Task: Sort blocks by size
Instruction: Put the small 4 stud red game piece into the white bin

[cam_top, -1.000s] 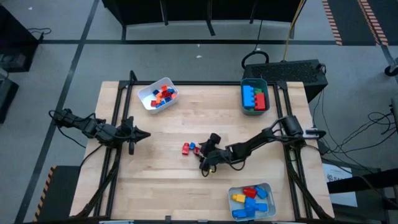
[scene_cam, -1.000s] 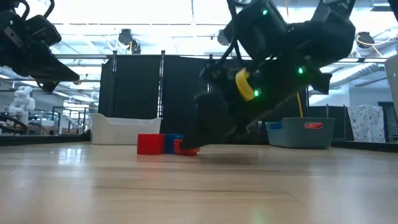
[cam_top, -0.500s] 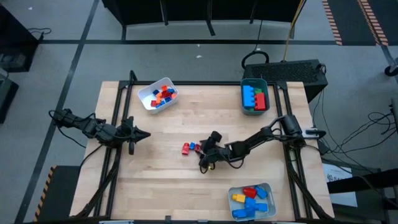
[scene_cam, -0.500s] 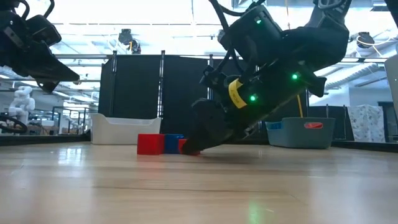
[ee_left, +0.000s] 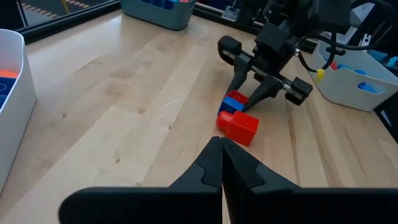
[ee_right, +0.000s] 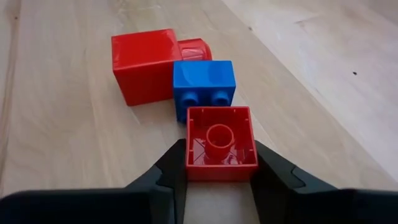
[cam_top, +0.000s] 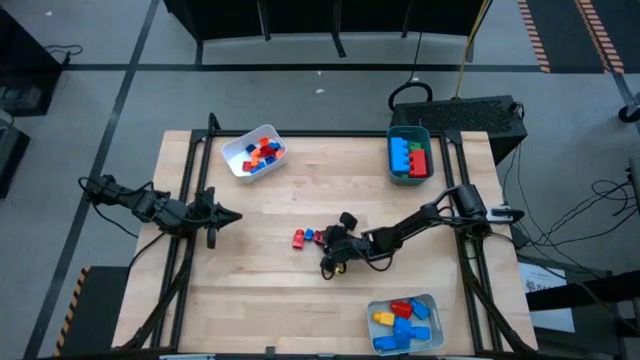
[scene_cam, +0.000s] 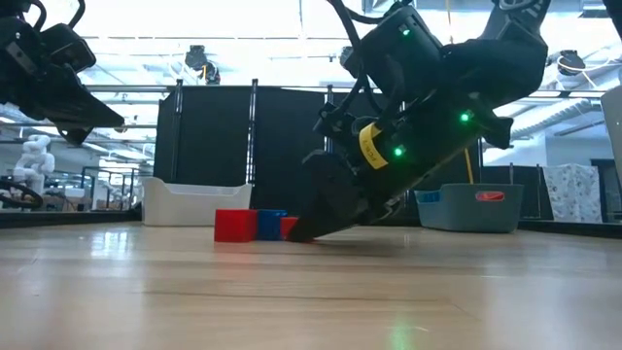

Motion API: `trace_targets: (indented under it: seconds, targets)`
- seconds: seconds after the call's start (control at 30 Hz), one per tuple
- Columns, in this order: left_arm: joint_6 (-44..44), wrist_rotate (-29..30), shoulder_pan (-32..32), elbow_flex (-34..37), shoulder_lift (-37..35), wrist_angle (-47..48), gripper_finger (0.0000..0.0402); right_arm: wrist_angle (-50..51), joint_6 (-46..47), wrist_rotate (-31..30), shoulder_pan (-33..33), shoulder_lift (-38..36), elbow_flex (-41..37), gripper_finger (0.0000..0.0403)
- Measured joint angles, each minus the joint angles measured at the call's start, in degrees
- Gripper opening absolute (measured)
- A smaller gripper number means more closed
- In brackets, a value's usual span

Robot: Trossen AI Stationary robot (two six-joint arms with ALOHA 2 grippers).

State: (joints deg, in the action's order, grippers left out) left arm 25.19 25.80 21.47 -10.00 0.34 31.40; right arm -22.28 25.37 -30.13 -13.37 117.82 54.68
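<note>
Fingers (ee_right: 221,177) of right arm pinch a hollow-bottomed glossy red cube (ee_right: 221,143); left fingers (ee_left: 221,165) pressed together.

red, blue, red blocks (ee_right: 204,87) touching mid-table

— Where do we stand on the table (cam_top: 250,300)?

— Our left gripper (cam_top: 236,216) hangs over the left side. Our right gripper (cam_top: 326,238) is down near the middle, fingers (ee_right: 171,171) pressed on either side of a small brick (ee_right: 221,142).

— And beside that brick?

— Just left of it lies a second small brick (ee_right: 204,86), touching or nearly so, and left of that a bigger cube (ee_right: 145,65).

— The trays?

— One tray (cam_top: 243,145) at the far left with bricks in it, one tray (cam_top: 393,155) at the far right, and a third tray (cam_top: 378,305) at the near right edge, both also holding bricks.
</note>
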Motion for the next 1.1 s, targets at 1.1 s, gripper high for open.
trace_targets:
  seconds: [1.1]
  targets:
    - [-0.63, 0.03, 0.0, 0.0, 0.0, 1.07, 0.0002, 12.88, -19.09, 7.87, 22.01, 11.49, 41.01, 0.011]
